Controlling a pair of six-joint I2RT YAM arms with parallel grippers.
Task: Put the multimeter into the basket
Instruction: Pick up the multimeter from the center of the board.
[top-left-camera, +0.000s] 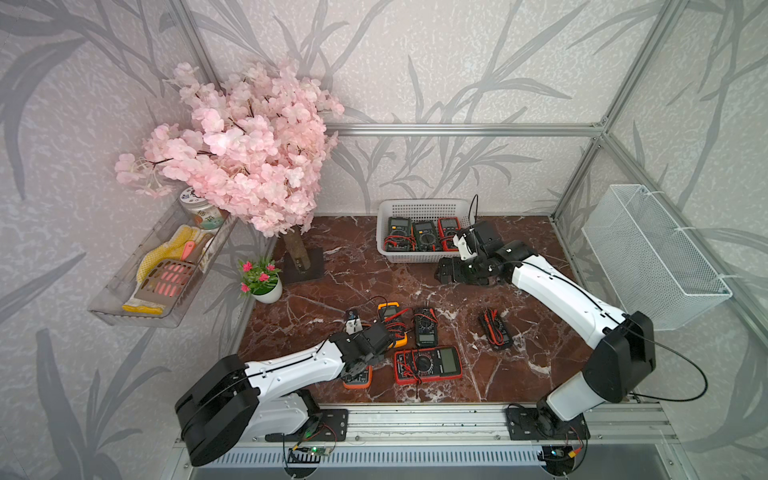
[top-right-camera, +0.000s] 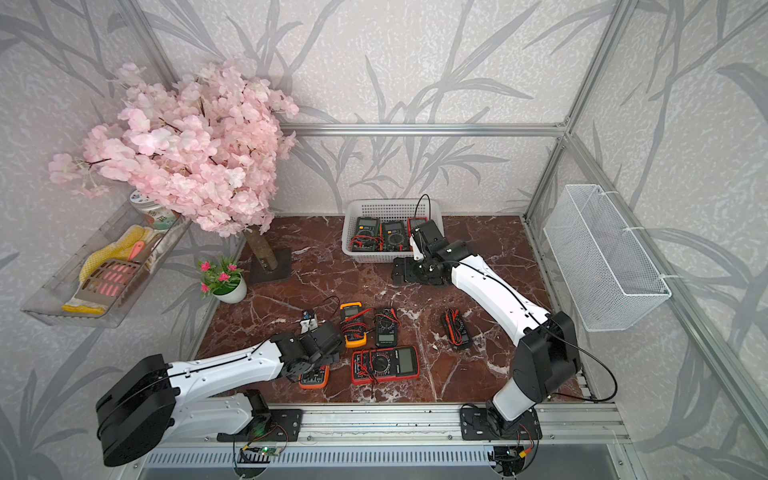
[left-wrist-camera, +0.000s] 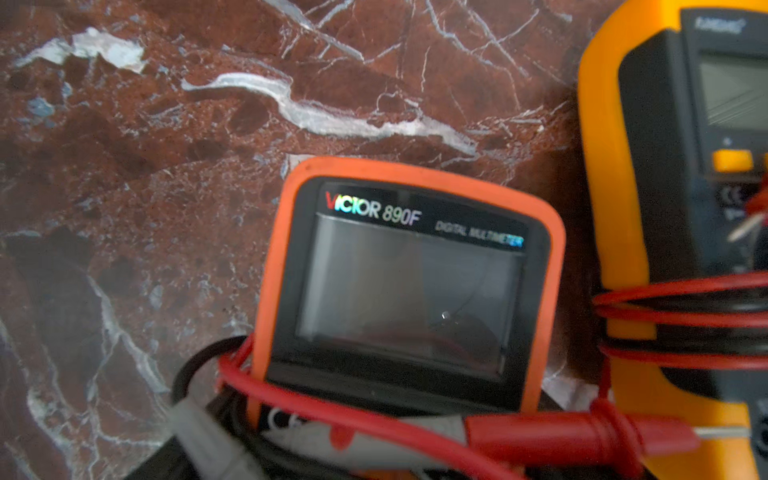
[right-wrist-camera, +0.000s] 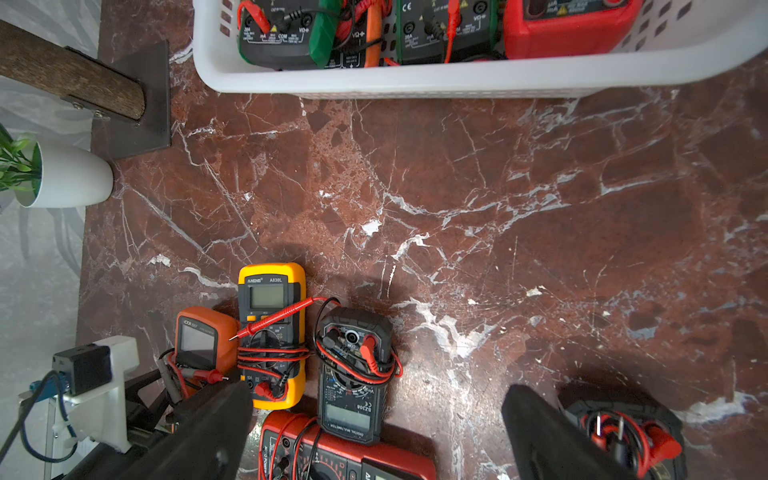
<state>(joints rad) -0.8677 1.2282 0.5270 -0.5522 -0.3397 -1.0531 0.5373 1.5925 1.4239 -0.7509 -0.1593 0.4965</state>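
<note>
1. The orange multimeter (left-wrist-camera: 399, 291) lies flat near the tabletop's (top-left-camera: 519, 374) front edge, toward its left corner. Its red lead (left-wrist-camera: 540, 436) lies loosely across it and the probe sticks out past its side.
2. The left gripper (top-left-camera: 360, 365) hangs right over it, seemingly to grasp. I cannot tell how its jaws stand.
3. The right gripper (right-wrist-camera: 379, 388), jaws spread and empty, hangs beside the basket (top-left-camera: 419, 210) at the back edge, clear of the pick.

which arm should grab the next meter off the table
Left. The left claw sits right over the orange meter at the front. The right claw hangs open and empty beside the basket, much farther from it.
</note>
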